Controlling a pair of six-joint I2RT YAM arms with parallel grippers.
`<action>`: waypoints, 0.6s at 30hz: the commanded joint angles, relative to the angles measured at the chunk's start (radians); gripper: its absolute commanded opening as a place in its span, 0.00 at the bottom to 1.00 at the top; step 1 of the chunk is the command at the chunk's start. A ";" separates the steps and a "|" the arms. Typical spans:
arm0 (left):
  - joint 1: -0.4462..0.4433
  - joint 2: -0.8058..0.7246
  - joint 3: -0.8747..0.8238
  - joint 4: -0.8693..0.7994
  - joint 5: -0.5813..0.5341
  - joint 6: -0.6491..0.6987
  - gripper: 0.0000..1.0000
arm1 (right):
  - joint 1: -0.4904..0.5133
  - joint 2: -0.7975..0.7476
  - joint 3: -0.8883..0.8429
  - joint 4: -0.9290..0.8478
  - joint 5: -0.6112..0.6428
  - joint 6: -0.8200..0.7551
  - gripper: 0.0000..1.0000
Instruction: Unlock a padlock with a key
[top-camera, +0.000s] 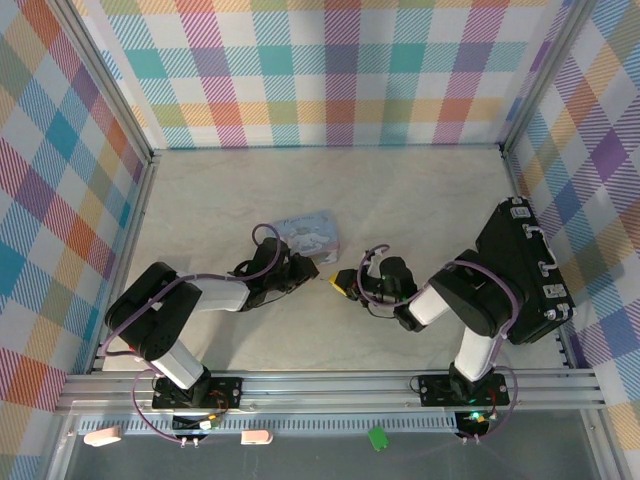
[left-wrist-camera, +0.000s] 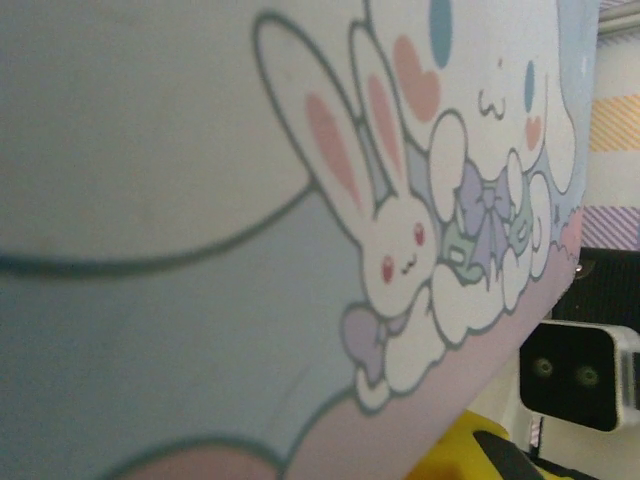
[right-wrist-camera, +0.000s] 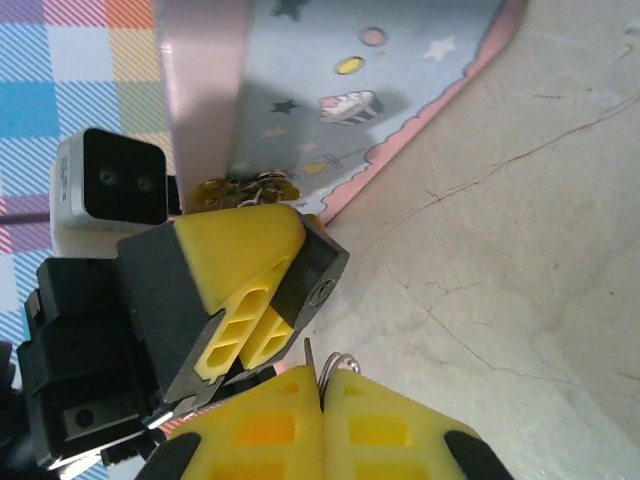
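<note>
In the right wrist view the dark padlock (right-wrist-camera: 320, 264), with a round keyhole on its face, sits between the yellow fingers of my left gripper (right-wrist-camera: 296, 282), which is shut on it. Just below it, my right gripper (right-wrist-camera: 322, 400) is shut on the key (right-wrist-camera: 309, 358). The thin grey blade and a wire ring (right-wrist-camera: 341, 362) poke out between the pads. The blade tip is a short gap from the padlock. From above, the left gripper (top-camera: 318, 270) and right gripper (top-camera: 344, 281) meet nose to nose at the table's middle.
The pale-blue cartoon tin (top-camera: 308, 232) lies right behind the grippers; its printed lid (left-wrist-camera: 300, 230) is close in front of the left wrist camera, and its brass clasp (right-wrist-camera: 245, 190) is beside the padlock. A big black case (top-camera: 525, 270) stands at the right wall.
</note>
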 joint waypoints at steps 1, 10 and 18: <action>0.012 -0.008 -0.013 0.096 -0.018 -0.059 0.01 | 0.005 0.052 0.009 0.153 0.029 0.092 0.00; 0.012 -0.025 -0.028 0.142 -0.044 -0.136 0.00 | 0.005 0.048 0.001 0.143 0.104 0.117 0.00; 0.012 0.001 -0.030 0.220 -0.051 -0.211 0.00 | 0.005 0.088 0.014 0.215 0.129 0.151 0.00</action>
